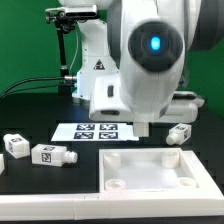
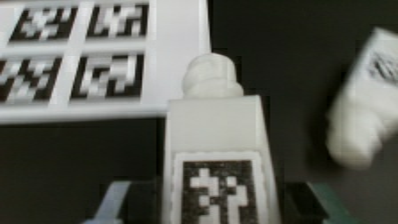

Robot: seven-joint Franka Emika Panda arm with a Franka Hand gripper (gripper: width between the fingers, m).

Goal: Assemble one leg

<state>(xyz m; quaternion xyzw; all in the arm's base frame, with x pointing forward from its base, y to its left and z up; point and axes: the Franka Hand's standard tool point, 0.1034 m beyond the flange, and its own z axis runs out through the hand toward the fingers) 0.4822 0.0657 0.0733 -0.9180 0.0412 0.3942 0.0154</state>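
In the wrist view my gripper (image 2: 217,205) is shut on a leg (image 2: 214,130), a stubby white peg with a black-and-white tag, its rounded end pointing away over the black table. Dark fingers (image 2: 125,200) flank it on both sides. In the exterior view the gripper (image 1: 145,127) hangs just behind the large white rimmed panel (image 1: 150,172), mostly hidden by the arm's body. Another leg (image 1: 180,132) lies at the exterior view's right and shows blurred in the wrist view (image 2: 365,110). Two more legs (image 1: 15,143) (image 1: 52,154) lie at the exterior view's left.
The marker board (image 1: 97,132) lies flat beside the gripper and also shows in the wrist view (image 2: 89,60). A white robot base and a black stand (image 1: 62,50) rise at the back. The panel fills the front right of the table.
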